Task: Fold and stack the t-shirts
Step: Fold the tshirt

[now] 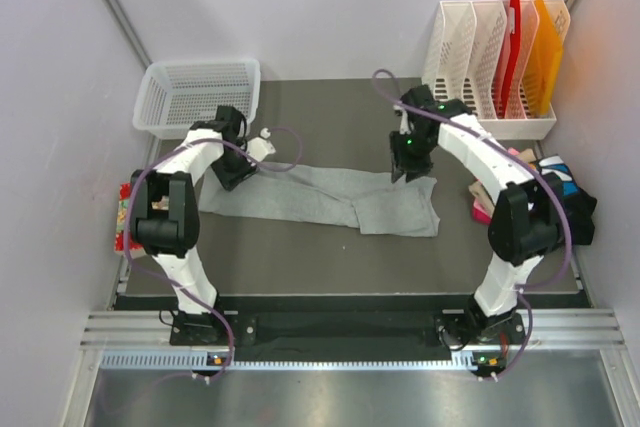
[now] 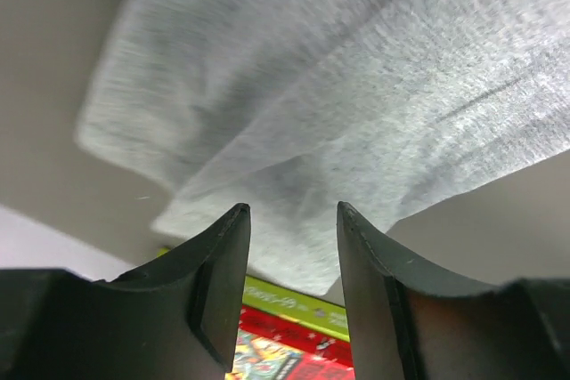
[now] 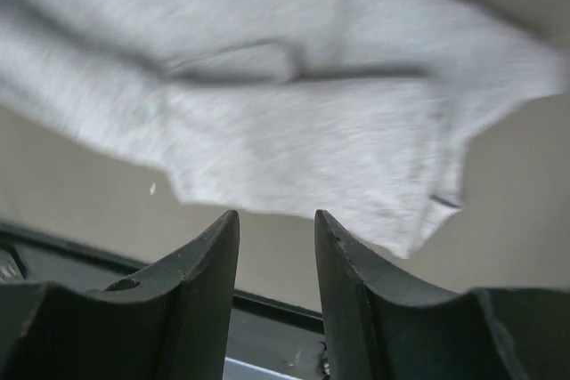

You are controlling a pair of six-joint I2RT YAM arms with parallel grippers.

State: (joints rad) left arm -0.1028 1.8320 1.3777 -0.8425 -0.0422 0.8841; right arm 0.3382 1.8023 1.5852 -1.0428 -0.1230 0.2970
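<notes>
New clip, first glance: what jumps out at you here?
A light grey t-shirt lies stretched in a long, rumpled strip across the middle of the dark table, with the left gripper and right gripper open above its two ends. A white basket sits at the far left corner, and a white file rack with a red folder and an orange folder at the far right.
</notes>
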